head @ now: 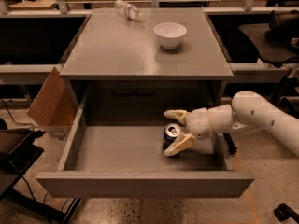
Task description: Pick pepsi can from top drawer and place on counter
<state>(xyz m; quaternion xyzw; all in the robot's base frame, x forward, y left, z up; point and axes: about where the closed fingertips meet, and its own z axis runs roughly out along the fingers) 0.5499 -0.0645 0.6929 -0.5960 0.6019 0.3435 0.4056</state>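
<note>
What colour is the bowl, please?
The bowl is white, clearest in the camera view; gripper open around the can in the drawer.

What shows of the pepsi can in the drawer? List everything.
The pepsi can is small, with a dark blue body and a shiny silver top, and looks like metal. It stands upright on the smooth grey floor of the open top drawer, right of centre. The gripper is open around it, one finger behind it and the other across its lower front. Whether either finger presses on the can cannot be told.

Upright pepsi can (171,135) inside spread end effector (167,133)
</note>
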